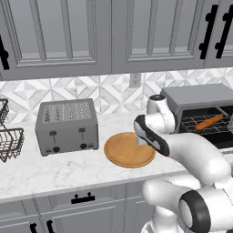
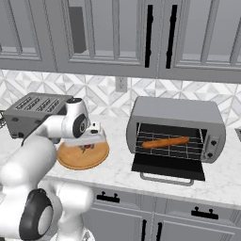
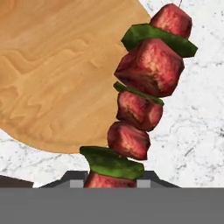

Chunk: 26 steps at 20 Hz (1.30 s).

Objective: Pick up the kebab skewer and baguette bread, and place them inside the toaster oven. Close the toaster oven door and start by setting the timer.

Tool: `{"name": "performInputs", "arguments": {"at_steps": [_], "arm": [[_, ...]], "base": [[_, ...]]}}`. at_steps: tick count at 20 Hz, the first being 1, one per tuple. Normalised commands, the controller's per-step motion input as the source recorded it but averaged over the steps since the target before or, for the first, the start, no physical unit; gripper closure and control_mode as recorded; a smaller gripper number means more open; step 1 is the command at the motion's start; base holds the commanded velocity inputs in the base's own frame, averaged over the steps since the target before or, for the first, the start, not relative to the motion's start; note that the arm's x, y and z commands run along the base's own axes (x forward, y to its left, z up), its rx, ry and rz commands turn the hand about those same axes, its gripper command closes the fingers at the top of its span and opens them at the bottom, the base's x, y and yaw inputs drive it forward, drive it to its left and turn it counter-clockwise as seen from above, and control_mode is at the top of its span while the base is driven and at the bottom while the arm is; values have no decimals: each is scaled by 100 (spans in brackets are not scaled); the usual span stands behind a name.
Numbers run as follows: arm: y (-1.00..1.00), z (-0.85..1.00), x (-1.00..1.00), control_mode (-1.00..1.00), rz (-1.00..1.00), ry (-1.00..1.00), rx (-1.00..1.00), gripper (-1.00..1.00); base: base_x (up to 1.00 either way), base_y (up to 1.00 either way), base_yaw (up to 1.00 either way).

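The baguette bread point(image 2: 165, 141) is lying on the wire rack inside the toaster oven point(image 2: 175, 113), running lengthways across it, so that half of the loading looks done. The toaster oven door point(image 2: 168, 168) hangs flat open in front of the cavity, which makes sense: the mouth has to stay clear for one more item.

Over to the round wooden board point(image 1: 129, 150), which sits on the counter to the left of the toaster oven, with the grey slot toaster point(image 1: 67, 126) further left again. The gripper point(image 2: 92, 136) hangs right over that board, well apart from the oven. In the hand view the kebab skewer point(image 3: 140, 105) rises straight out from between the finger tips, red meat chunks and green pieces stacked along it, its lower end sitting down in the jaws. So the fingers look closed on the skewer's near end, gripping it lengthwise; how narrow the gap is, the chunks hide. Whether it is off the board or touching it, I cannot tell.

Holding it by one end seems sensible: the free tip can lead the way onto the rack beside the bread. Door and timer are not yet dealt with.
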Motion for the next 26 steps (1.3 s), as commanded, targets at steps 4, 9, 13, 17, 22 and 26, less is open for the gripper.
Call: {"name": "performInputs", "arguments": {"at_steps": [4,9,13,17,22,26], "arm": [[-100,94,-38,-100,7,0,0,100],[-100,65,-35,-100,1,3,0,100],[-100,37,-24,-100,0,1,3,100],[-100,29,0,-100,0,0,7,100],[-100,20,9,-100,0,0,5,100],[-100,2,2,-100,0,-1,3,100]], "base": [[0,0,0],[0,0,0],[0,0,0],[0,0,0],[0,0,0],[0,0,0]]}}
